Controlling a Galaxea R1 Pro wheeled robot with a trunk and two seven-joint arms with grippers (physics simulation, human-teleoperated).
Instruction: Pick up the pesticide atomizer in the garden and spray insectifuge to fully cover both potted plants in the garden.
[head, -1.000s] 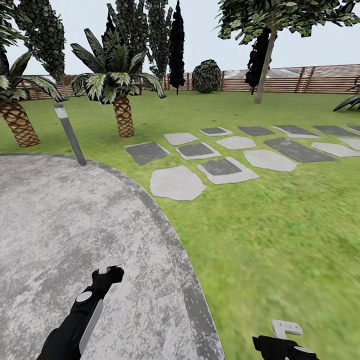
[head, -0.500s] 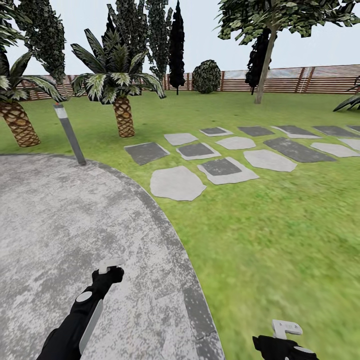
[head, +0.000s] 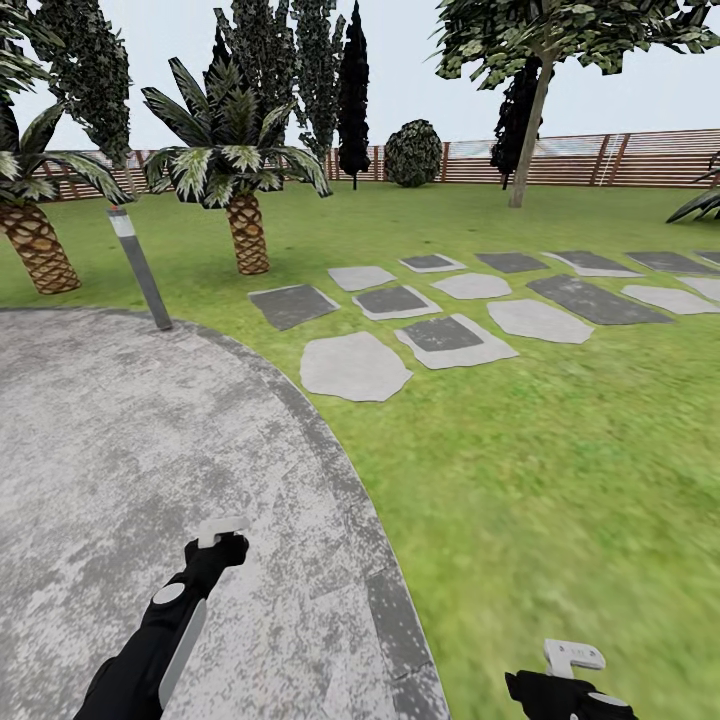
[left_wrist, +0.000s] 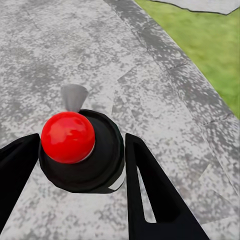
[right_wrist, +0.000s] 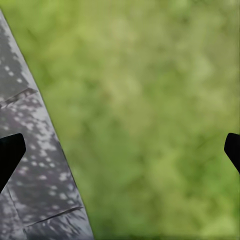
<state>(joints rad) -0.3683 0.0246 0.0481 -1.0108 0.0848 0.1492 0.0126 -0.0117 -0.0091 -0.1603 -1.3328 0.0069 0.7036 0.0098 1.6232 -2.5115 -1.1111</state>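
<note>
In the left wrist view the pesticide atomizer (left_wrist: 97, 162) is seen from above: a dark round body with a red knob, a grey nozzle cone and a whitish strip of label. My left gripper (left_wrist: 80, 145) has a black finger tight against each side of it. The head view shows that gripper (head: 222, 540) low over the round grey stone patio (head: 120, 430). My right gripper (head: 570, 660) hangs over the patio's rim and the lawn, and its fingers (right_wrist: 10, 152) stand wide apart with nothing between them. The potted plants are out of view.
A grey bollard lamp (head: 140, 268) leans at the patio's far edge. Two palms (head: 245, 230) (head: 35, 245) stand behind it. Flat stepping stones (head: 355, 365) run rightward across the lawn (head: 560, 470). A slatted wooden fence (head: 600, 158) and a tree trunk (head: 530, 130) close the back.
</note>
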